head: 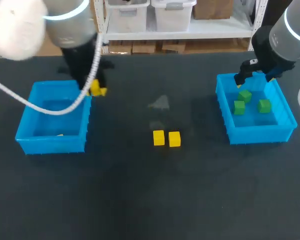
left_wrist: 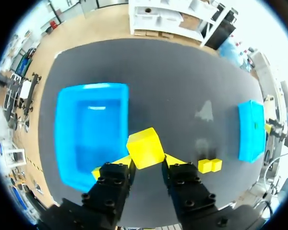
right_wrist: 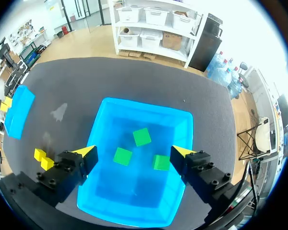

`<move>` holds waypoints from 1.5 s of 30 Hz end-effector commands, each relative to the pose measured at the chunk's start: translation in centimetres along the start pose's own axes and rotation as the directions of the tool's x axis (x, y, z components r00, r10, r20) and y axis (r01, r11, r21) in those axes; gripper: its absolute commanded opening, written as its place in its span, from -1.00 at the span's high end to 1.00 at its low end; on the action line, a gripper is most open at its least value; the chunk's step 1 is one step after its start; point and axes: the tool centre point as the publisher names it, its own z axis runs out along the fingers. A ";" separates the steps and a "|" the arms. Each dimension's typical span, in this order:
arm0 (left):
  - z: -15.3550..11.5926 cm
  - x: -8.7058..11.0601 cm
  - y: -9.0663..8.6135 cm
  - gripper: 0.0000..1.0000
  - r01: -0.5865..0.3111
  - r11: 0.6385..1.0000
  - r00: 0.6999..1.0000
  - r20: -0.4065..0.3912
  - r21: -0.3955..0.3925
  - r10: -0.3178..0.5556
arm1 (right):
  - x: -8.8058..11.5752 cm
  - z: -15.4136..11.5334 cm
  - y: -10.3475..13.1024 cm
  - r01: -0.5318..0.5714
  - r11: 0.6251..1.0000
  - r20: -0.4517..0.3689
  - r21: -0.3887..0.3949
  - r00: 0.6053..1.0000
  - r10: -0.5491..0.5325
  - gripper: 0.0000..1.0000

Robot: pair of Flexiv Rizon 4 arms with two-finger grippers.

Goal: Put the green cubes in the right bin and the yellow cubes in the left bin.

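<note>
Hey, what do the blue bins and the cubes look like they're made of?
Blue bins: probably thin molded plastic, semi-glossy; light glints off one's floor. Yellow cubes and green cubes: uniform colour, matte faces, crisp edges; painted wood, foam or plastic, can't tell which.

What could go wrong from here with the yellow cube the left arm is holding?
The left gripper holds the yellow cube near the rim of the left bin, not clearly over its inside; released now, it might bounce off onto the table. The cube looks tilted in the grip, so it could slip.
</note>
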 end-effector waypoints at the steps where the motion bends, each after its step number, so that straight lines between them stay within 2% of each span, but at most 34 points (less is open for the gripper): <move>1: -2.2 1.5 3.8 1.00 0.027 0.999 0.990 0.141 0.023 -0.030 | 0.2 -0.1 0.0 -0.002 1.000 0.006 0.004 1.000 0.002 -1.00; 9: -0.8 3.8 7.2 1.00 0.110 0.994 0.989 0.100 0.003 -0.110 | 0.2 -0.1 0.0 -0.002 1.000 0.006 0.004 1.000 0.002 -1.00; 13: 0.1 4.6 8.2 1.00 0.134 0.990 0.987 0.080 0.032 -0.136 | 0.2 -0.1 0.0 -0.002 1.000 0.006 0.004 1.000 0.002 -1.00; 14: 0.2 4.8 8.3 0.63 0.131 0.991 0.988 0.074 0.031 -0.133 | 0.2 -0.1 0.0 -0.002 1.000 0.006 0.004 1.000 0.002 -1.00; 16: 0.3 4.8 8.4 -1.00 0.116 0.993 0.991 0.063 0.027 -0.118 | 0.2 -0.1 0.0 -0.002 1.000 0.006 0.004 1.000 0.002 -1.00; 23: -0.1 4.7 8.1 -1.00 0.078 0.997 0.995 0.055 0.014 -0.079 | 0.2 -0.1 0.0 -0.002 1.000 0.006 0.004 1.000 0.002 -1.00; 27: -0.6 3.6 7.1 -1.00 -0.006 1.000 0.998 0.059 0.002 0.006 | 0.2 -0.1 0.0 -0.002 1.000 0.006 0.004 1.000 0.002 -1.00; 33: -0.8 2.2 3.3 -1.00 -0.158 0.987 0.987 0.045 0.023 0.157 | 0.2 -0.1 0.0 -0.002 1.000 0.006 0.004 1.000 0.002 -1.00; 39: -0.4 1.6 -1.2 -1.00 -0.320 0.944 0.947 0.011 0.074 0.320 | 0.2 -0.1 0.0 -0.002 1.000 0.006 0.004 1.000 0.002 -1.00; 42: -0.2 1.4 -3.7 -1.00 -0.410 0.906 0.911 0.005 0.103 0.412 | 0.2 -0.1 0.0 -0.002 1.000 0.006 0.004 1.000 0.002 -1.00; 45: 0.1 1.5 -6.2 -1.00 -0.507 0.853 0.858 -0.016 0.126 0.513 | 0.2 -0.1 0.0 -0.002 1.000 0.006 0.004 1.000 0.002 -1.00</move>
